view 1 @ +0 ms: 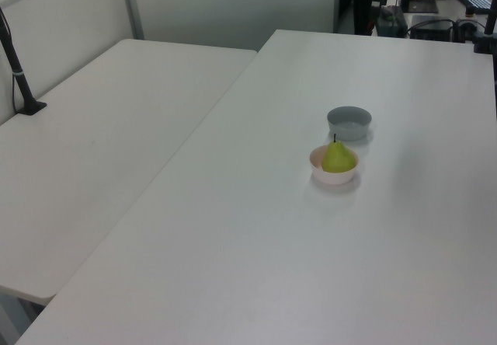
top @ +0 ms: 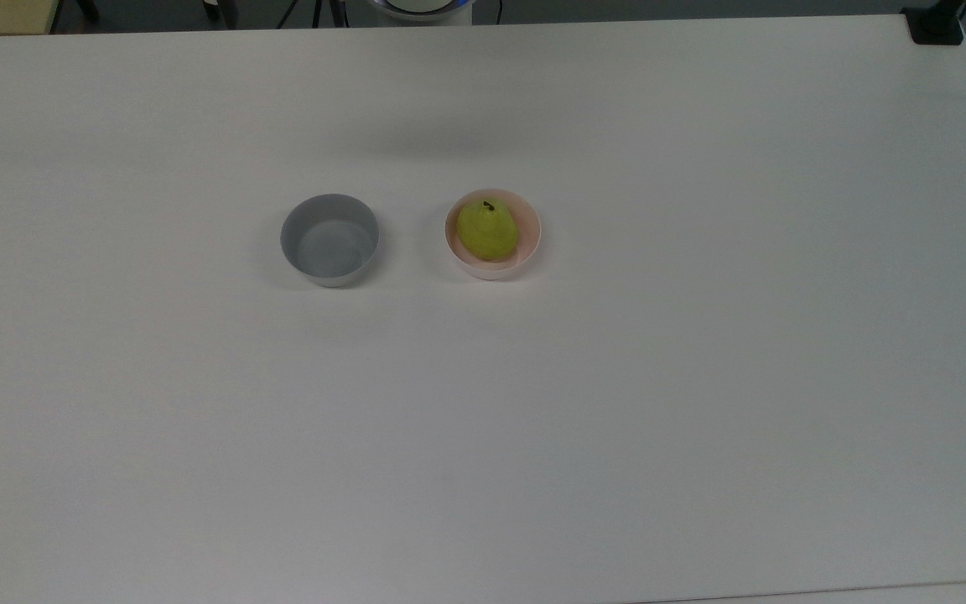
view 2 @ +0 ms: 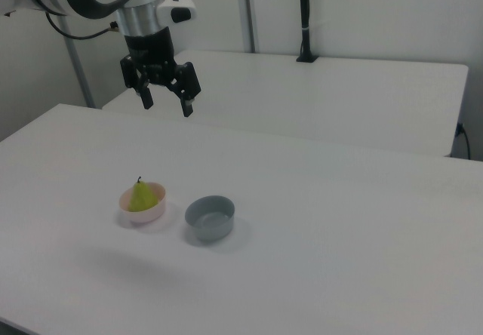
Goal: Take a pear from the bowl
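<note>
A yellow-green pear (top: 488,231) (view 1: 338,158) (view 2: 140,196) with a dark stem stands upright in the pale pink bowl (top: 528,249) (view 1: 334,177) (view 2: 148,213) on the white table. In the right view my gripper (view 2: 167,106) hangs open high above the table, beyond the bowl and a little to the right view's right of it. Nothing is between its black fingers (view 2: 186,102), which point down.
An empty grey bowl (top: 330,240) (view 1: 349,123) (view 2: 210,217) stands beside the pink one, on the top view's left. A second white table (view 1: 101,151) adjoins on the left view's left, with a black pole (view 1: 19,77) clamped at its edge.
</note>
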Tool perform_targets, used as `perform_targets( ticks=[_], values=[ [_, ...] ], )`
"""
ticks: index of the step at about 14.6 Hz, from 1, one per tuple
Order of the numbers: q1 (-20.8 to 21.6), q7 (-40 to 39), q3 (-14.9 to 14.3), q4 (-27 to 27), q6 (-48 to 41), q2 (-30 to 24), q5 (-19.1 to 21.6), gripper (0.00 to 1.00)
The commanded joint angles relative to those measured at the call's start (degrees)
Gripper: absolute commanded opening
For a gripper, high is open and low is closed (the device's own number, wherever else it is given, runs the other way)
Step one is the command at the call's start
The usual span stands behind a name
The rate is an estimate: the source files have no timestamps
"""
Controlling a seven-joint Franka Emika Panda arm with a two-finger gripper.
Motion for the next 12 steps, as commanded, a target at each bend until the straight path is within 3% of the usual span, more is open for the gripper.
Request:
perform_targets(
  ticks=[1, 7, 12],
  values=[
    [0.2, -1.0, -0.1, -1.7, 1.6, -1.1, 1.1, 1.0],
    [-0.1, -3.8, -0.3, -1.8, 1.3, -1.2, 1.1, 1.0],
    [-0.2, -17.9, 0.0, -2.1, -0.8, -1.1, 0.9, 1.0]
  ],
)
